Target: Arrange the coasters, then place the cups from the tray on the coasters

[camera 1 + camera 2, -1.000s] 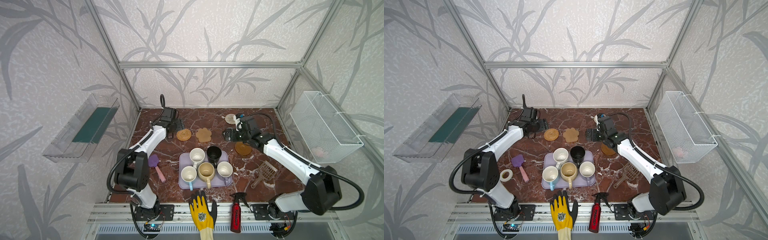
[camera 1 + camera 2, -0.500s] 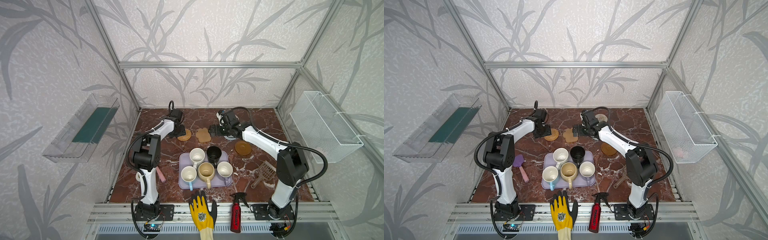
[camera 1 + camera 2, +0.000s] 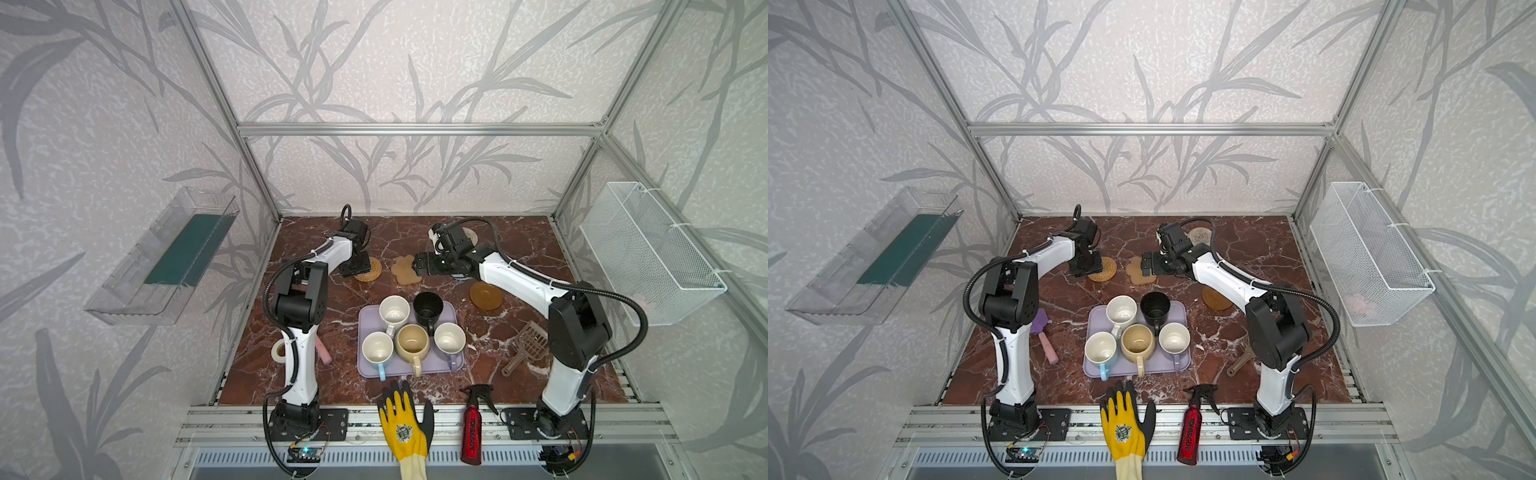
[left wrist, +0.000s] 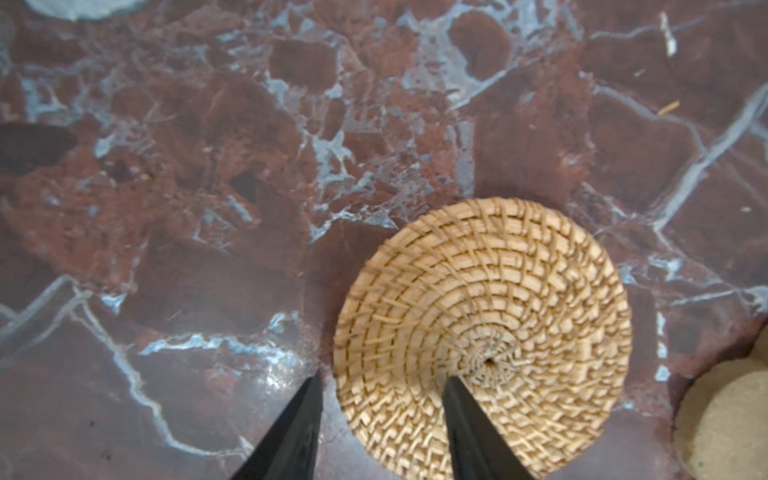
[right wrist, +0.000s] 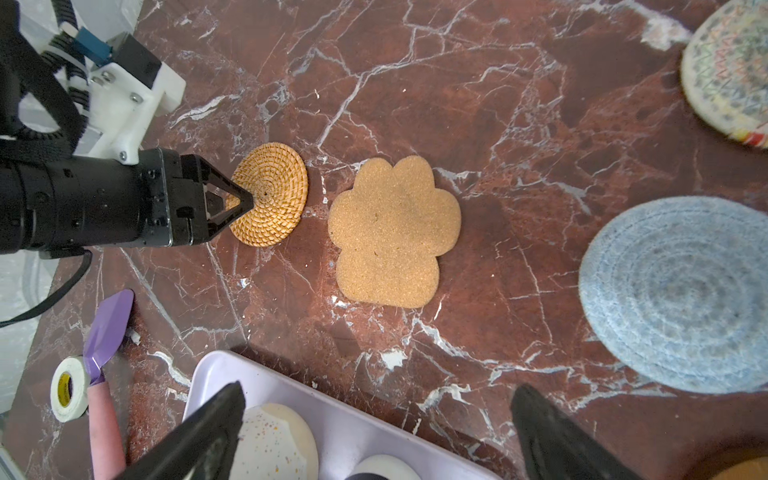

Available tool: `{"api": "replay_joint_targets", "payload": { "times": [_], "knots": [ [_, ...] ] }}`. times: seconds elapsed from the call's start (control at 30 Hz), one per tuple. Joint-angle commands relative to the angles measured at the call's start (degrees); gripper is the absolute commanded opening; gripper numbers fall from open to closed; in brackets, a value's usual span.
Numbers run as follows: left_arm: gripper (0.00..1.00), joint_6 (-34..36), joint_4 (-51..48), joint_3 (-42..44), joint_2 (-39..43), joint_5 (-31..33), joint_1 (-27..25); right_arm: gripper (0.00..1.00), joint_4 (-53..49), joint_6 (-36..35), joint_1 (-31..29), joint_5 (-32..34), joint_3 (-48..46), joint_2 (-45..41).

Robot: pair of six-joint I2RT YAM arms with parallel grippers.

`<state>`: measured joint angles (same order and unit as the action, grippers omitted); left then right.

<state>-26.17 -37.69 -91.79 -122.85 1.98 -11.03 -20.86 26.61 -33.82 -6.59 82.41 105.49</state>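
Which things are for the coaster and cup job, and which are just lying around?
For the job: rattan coaster, paw-shaped coaster, grey-blue woven coaster, cream spiral coaster, amber disc coaster, speckled mug, black mug, light blue mug, beige mug, lavender-grey mug, lavender tray.
Lying about: tape roll, purple trowel, brown scoop, red spray bottle, yellow glove.

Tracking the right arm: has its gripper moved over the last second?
Yes. The right gripper moved left in both top views, closing the gap to the paw-shaped coaster.
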Motion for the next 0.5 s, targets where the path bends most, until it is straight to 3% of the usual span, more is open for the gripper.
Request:
{"api": "replay_joint_targets", "payload": {
  "times": [0.0, 0.23, 0.47],
  "knots": [
    [0.48, -1.26, -2.43, -0.76, -0.9, 2.67, 0.89, 1.0, 1.35, 1.46, -0.35, -0.19, -2.56, -2.5],
    [0.45, -2.92, -2.57, 2.4, 1.19, 4.24, 5.85, 1.0, 2.73, 2.11, -0.29, 0.52, -6.07, -5.13],
    [0.45, -1.74, -2.87, 2.14, 2.7, 4.35, 5.96, 1.0, 2.15, 1.97, -0.37, 0.04, -5.4, -5.25]
  ]
}}
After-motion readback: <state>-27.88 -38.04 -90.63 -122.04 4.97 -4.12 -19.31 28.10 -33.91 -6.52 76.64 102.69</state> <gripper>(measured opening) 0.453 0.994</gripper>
